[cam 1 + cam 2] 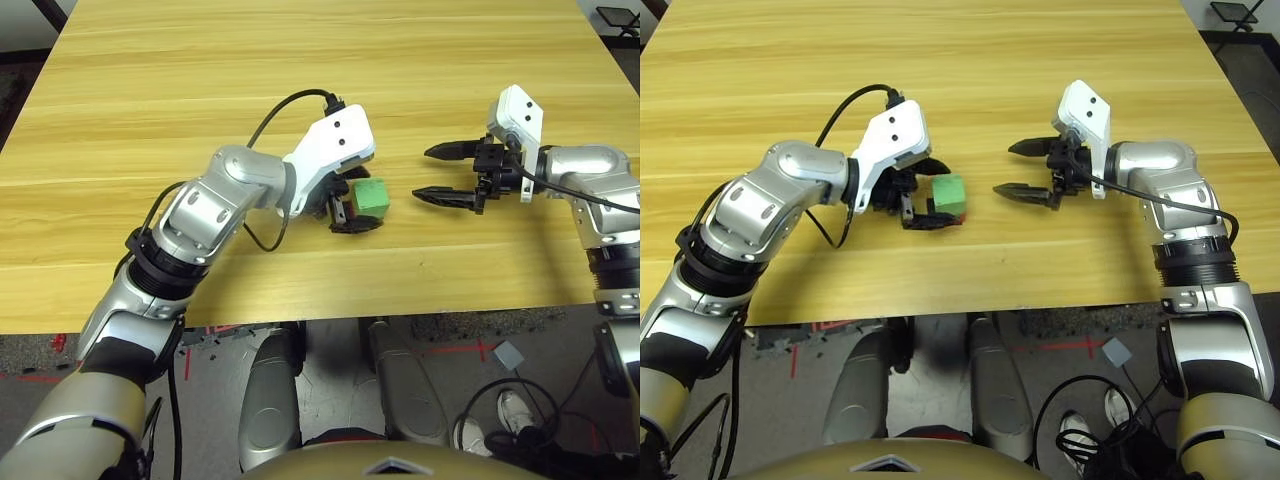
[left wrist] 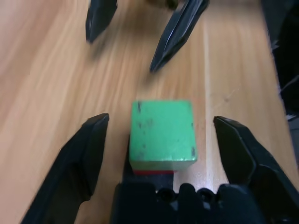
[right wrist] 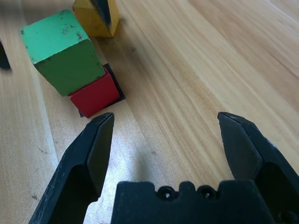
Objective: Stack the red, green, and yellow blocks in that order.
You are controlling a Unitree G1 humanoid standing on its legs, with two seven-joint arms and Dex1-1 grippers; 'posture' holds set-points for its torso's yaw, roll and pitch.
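Step in hand, as judged: finishing the green-on-red placement, with yellow remaining. The green block [image 2: 162, 130] is sitting on the red block [image 3: 96, 95], which is resting on the black patch [image 3: 117, 83], toward the near side of the wooden table [image 1: 480, 270]. The yellow block [image 3: 100, 25] is lying on the table close beside this pair, apparently on its left side, under the left gripper.

Left gripper [image 2: 161, 117]: fingers are standing apart, one to either side of the green block, with visible gaps; nothing is being clamped. Right gripper [image 3: 166, 114]: fingers are also standing apart, hanging to the right of the stack, pointing left toward it, holding nothing.

Next move, judged: the left gripper is needing to back away leftward or upward without brushing the green block, then to line up on yellow, close on it, raise it above green and set it down squarely. The left hand is seeming better placed for this, yellow being on its side.

Risks: an open finger catching green on the way out could be twisting or toppling it; yellow is lying near enough to the stack that a careless approach could be knocking red.
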